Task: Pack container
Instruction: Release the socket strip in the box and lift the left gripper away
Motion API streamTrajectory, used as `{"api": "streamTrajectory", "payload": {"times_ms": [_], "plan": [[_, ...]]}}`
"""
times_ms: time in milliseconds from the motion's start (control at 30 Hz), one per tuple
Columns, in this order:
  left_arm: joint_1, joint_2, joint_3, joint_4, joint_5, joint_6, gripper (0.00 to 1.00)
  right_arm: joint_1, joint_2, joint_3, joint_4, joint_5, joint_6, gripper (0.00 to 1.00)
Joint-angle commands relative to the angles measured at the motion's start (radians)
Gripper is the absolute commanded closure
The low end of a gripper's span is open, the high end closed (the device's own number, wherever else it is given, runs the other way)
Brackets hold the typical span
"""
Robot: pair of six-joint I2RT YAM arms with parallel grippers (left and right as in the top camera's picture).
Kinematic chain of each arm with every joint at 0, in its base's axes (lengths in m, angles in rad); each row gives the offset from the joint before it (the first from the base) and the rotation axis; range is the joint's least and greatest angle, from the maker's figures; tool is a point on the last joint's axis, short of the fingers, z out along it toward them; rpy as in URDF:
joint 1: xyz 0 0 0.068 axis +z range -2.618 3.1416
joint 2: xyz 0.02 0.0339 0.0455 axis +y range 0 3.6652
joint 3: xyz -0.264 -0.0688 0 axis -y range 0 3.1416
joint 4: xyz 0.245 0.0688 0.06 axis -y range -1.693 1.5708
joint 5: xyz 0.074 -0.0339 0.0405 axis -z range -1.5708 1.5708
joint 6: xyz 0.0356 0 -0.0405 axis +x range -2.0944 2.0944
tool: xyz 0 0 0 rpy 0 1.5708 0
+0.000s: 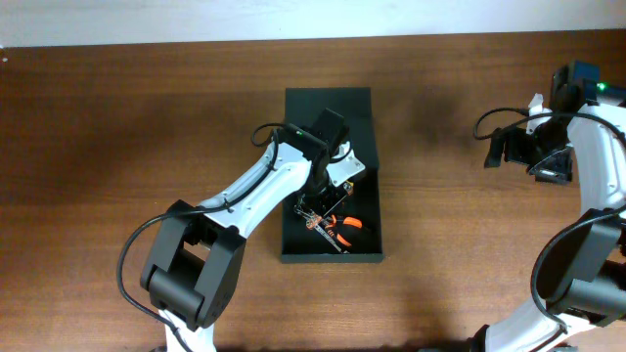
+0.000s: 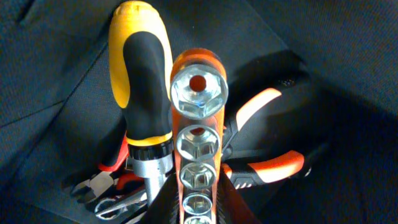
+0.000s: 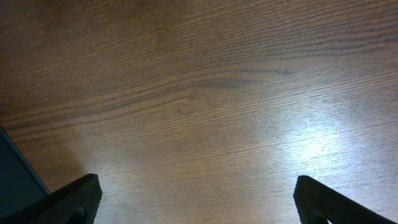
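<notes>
The container (image 1: 328, 103) is a black box lying open at the table's middle. My left gripper (image 1: 329, 198) reaches down into it and is shut on an orange socket rail (image 2: 198, 134) carrying several chrome sockets, its jaws (image 2: 198, 202) pressed against both sides of the rail. Under and beside the rail lie a yellow-and-black screwdriver (image 2: 144, 81), orange-and-black pliers (image 2: 267, 165), red-handled pliers (image 2: 102, 180) and a small wrench (image 2: 118, 204). My right gripper (image 1: 533, 152) hovers at the far right over bare wood, its fingers (image 3: 74, 199) spread wide with nothing between them.
Brown wooden tabletop (image 1: 117, 127) surrounds the container on all sides. The right arm's base and cables (image 1: 587, 254) fill the right edge. A dark edge (image 3: 15, 174) shows at the lower left of the right wrist view.
</notes>
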Motion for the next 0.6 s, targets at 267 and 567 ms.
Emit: {"api": "streamTrajectory", "payload": {"times_ms": [267,567], "plan": [[0.000,0.009,0.021,0.009,0.023,-0.020,0.59,-0.001,-0.008,-0.002,0.003,0.002,0.002,0.01],[0.016,0.003,0.401,-0.151,0.010,-0.040,0.53,-0.001,-0.008,-0.002,0.003,0.002,0.002,0.01]]}}
